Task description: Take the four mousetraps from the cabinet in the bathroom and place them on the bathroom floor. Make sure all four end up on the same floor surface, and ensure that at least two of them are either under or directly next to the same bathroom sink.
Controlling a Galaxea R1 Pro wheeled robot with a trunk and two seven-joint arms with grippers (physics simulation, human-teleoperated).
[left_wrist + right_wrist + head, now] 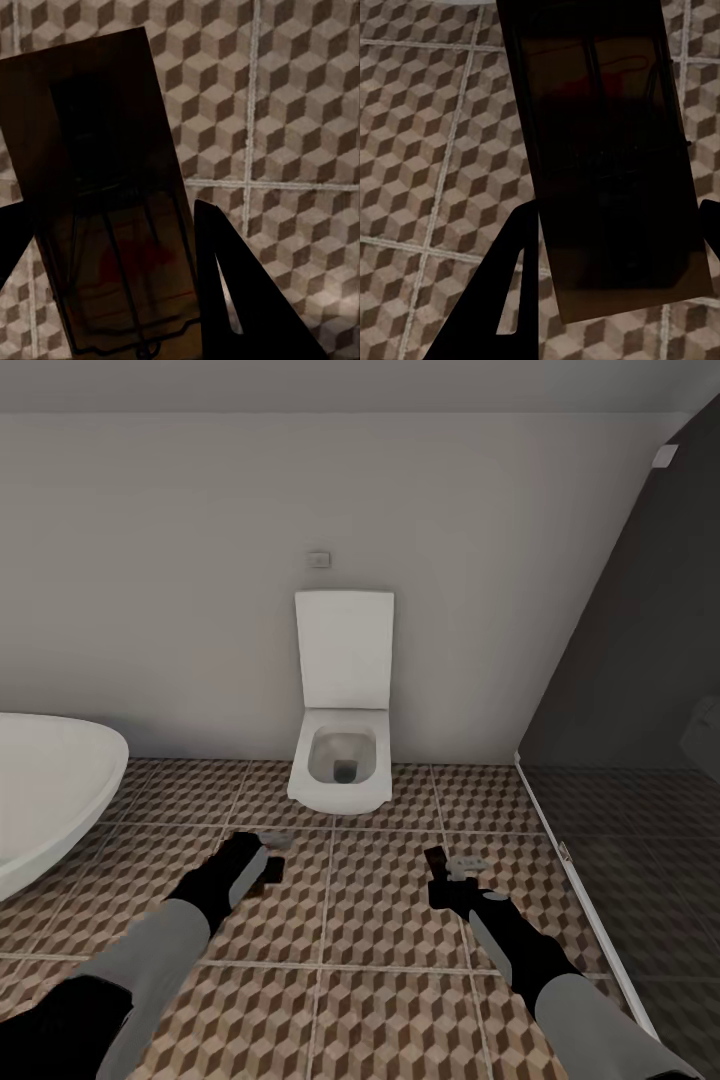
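Head view: robot faces a white wall-hung toilet point(342, 752) with its lid up, against a pale wall. The rim of a white oval bathtub point(45, 785) sits at the left, a dark glass partition point(640, 690) at the right. The bathroom floor point(380, 920) has cube-pattern tiles with pale grout.

Both arms reach forward and low over the tiles, well apart. Left gripper point(268, 857) is clamped on a mousetrap point(105, 202); in the left wrist view the brown board with dark wire parts and a red mark sits between the two dark fingers point(247, 300), held above the floor tiles. Right gripper point(450, 870) is likewise clamped on a second mousetrap point(604, 150); the right wrist view shows the board, wire bars and a red mark, running out past the fingers point(502, 300) on either side of it. Both traps are dark and shadowed, with the tiled floor behind them. A small switch plate point(319, 559) is on the wall above the toilet.
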